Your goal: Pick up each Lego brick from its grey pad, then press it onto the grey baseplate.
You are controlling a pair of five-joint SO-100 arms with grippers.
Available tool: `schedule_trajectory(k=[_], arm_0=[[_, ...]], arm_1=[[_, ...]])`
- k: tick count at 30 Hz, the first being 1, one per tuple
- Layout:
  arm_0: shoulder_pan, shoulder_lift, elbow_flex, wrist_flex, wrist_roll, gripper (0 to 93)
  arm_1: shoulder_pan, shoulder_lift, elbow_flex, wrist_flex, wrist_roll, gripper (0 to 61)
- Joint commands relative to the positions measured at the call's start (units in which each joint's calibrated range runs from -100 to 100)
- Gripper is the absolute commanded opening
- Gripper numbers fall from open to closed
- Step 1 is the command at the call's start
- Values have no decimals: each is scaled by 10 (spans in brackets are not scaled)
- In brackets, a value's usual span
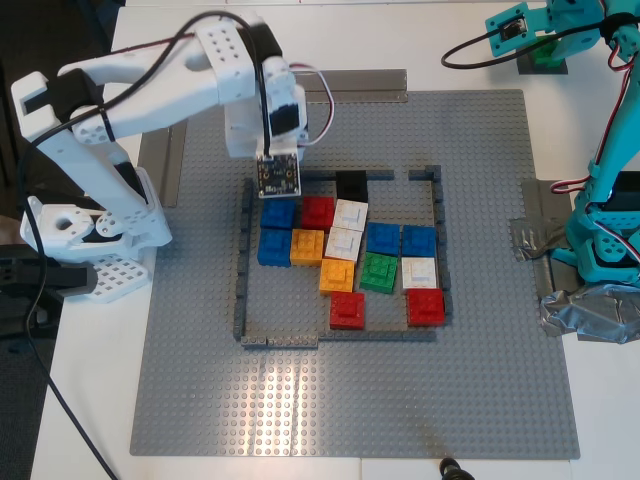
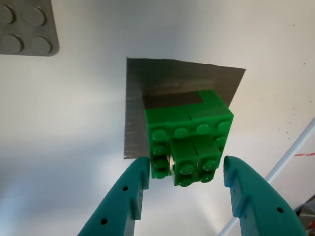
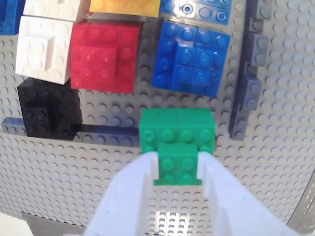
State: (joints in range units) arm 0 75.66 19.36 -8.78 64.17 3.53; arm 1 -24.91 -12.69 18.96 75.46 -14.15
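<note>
white tabletop carries the grey baseplate (image 1: pixel 480 400), its dark frame ringed round coloured bricks. my second gripper (image 3: pixel 178 164), the white arm's, pinches a green lego brick (image 3: pixel 177 142) by its raised top block, hanging just over bare studs; the corner blue brick (image 3: pixel 192 56) lies at twelve o'clock from it, the black brick (image 3: pixel 47 108) at nine. pressing straight down looks the likely move. my first gripper (image 2: pixel 186 184), teal, stands spread astride another green brick (image 2: pixel 189 140) on its grey pad (image 2: pixel 167 81), jaws apart from it. only the second wrist view shows the pinched green brick; the exterior view hides it.
</note>
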Motion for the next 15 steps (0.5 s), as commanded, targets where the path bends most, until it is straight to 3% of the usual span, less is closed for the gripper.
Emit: schedule_trajectory(k=[1,10,15], arm_0=[[-2,-10,-26,4,0,176],[-2,-10,-26,4,0,175],[-2,-9,-26,4,-2,101]], arm_1=[[2,-4,9,-14,0,2],[-2,-4,49,-43,0,2],[7,-10,84,-52,4,2]])
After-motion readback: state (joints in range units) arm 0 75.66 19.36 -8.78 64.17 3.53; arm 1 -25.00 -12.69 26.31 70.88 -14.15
